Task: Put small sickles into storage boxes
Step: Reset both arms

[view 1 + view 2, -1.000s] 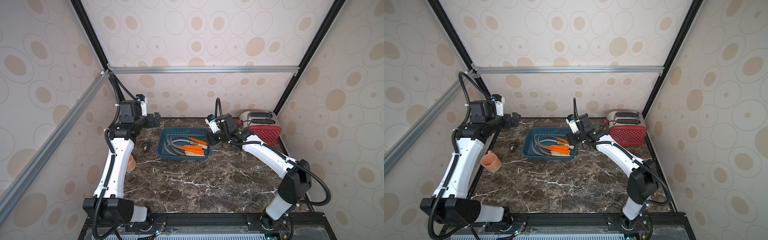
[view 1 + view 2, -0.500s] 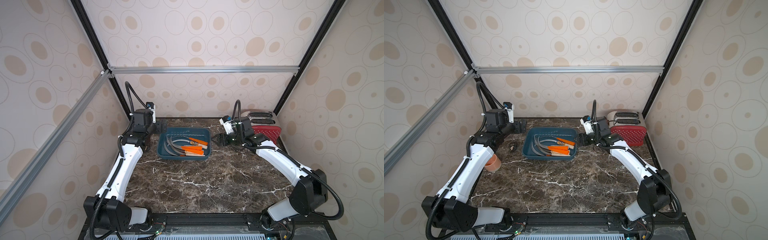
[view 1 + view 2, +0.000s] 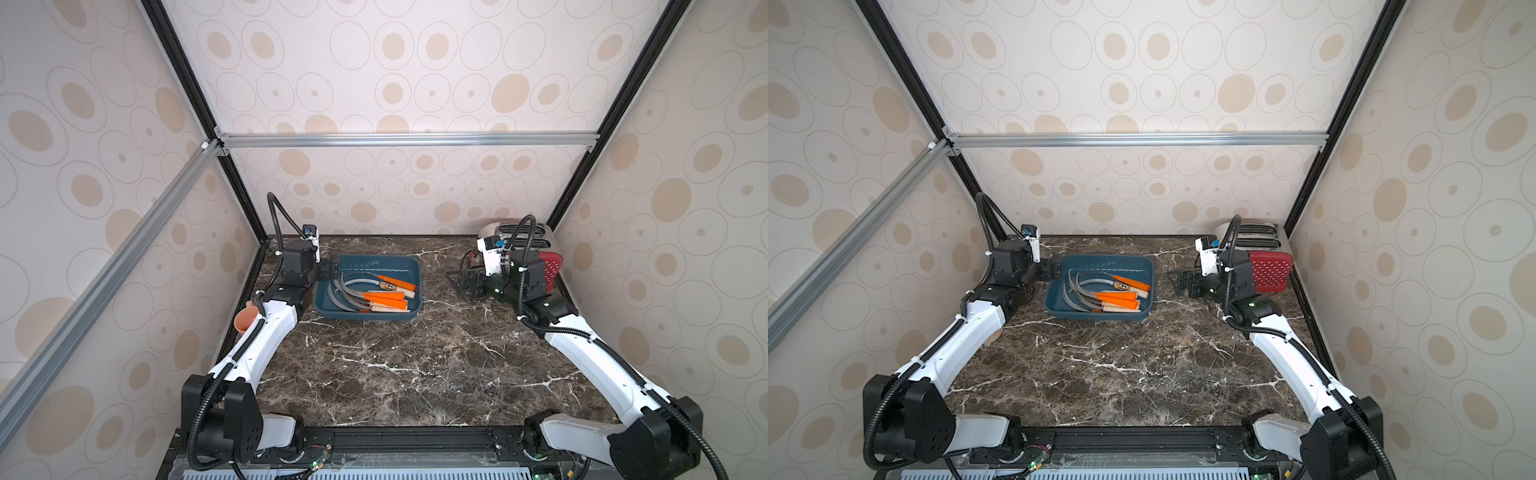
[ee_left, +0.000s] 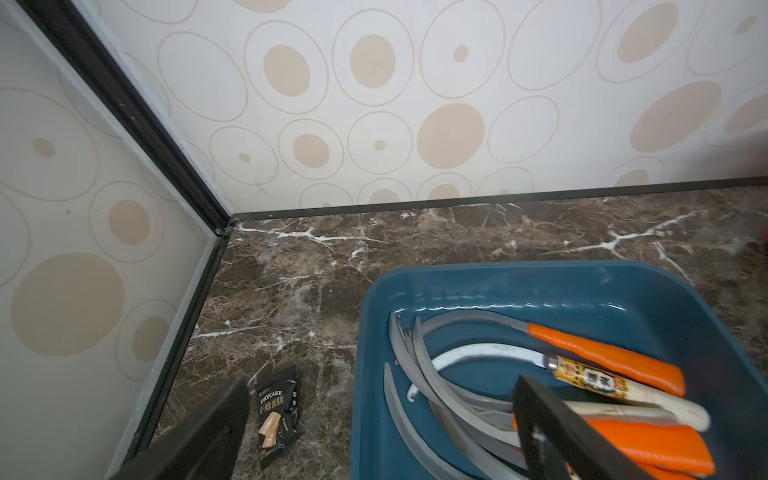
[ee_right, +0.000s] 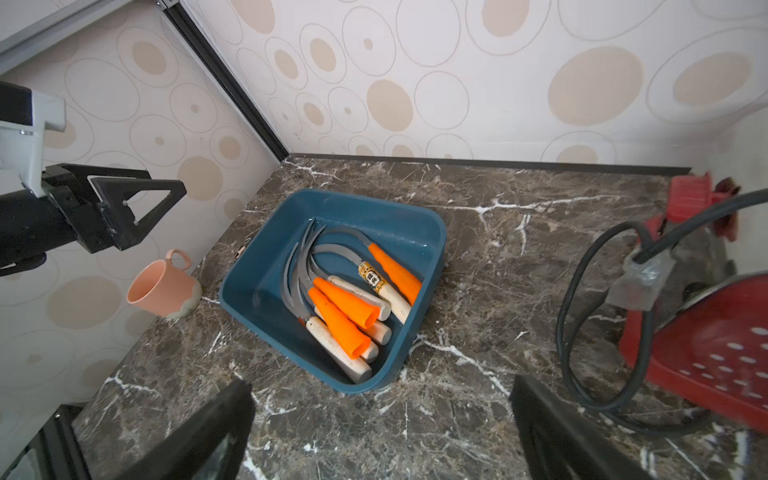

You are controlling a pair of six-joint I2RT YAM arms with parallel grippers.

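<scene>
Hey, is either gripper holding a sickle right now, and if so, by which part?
Nothing is held. The left gripper and the right gripper are both open with nothing between their fingers. The sickles lie in the blue tray.

Bright even light, soft shadows, wide-angle edge distortion.

The glossy plastic storage box [image 5: 374,218] holds small sickles [image 5: 340,311] of dull grey metal with pale wood or smooth orange handles.

Bare tabletop [image 3: 395,365] before tray [image 3: 374,318]; toaster [image 3: 552,268] rear right.
</scene>
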